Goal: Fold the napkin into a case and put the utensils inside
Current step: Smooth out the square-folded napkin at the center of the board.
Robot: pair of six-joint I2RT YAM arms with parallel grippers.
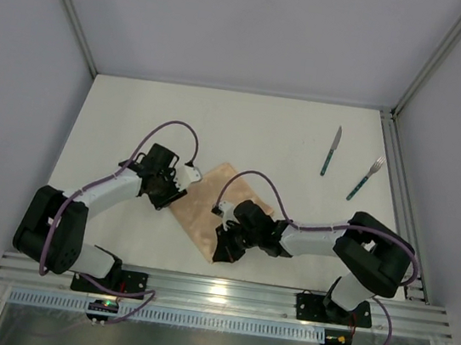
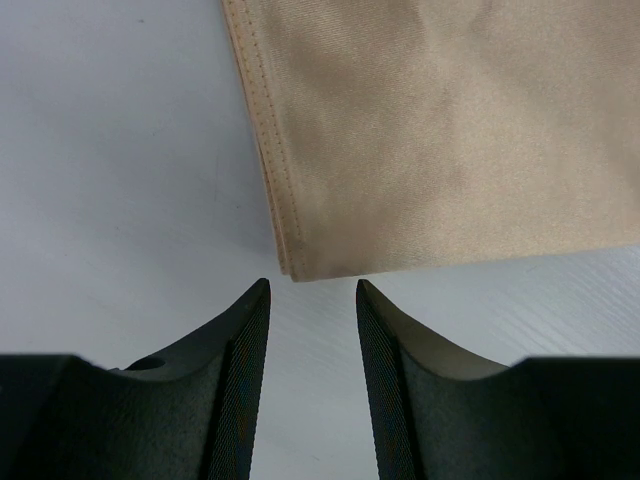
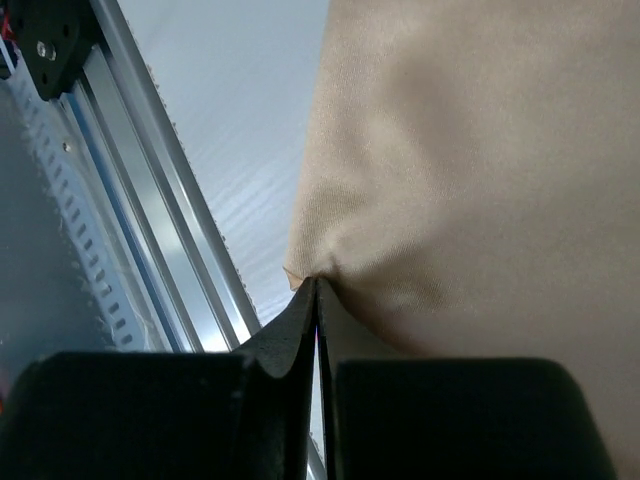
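White tabletop (image 1: 245, 132) is carrying a cloth between two arms.
Clamped shut, the right gripper (image 3: 316, 285) is pinching a corner of the peach-orange cloth napkin (image 1: 209, 204); the left gripper (image 2: 312, 290) is hovering, fingers apart, just off another corner; a slim teal-handled knife (image 1: 331, 151) and fork (image 1: 364, 179) are lying far right.

The napkin (image 1: 209, 205) is plain peach-orange with no pattern, though it reads nearer tan in the wrist views, perhaps from the lighting. The knife (image 1: 331, 151) and fork (image 1: 364, 179) have teal-green handles and silver ends. The table (image 1: 262, 134) is white. The left gripper (image 2: 312, 290) and right gripper (image 3: 316, 285) are black.
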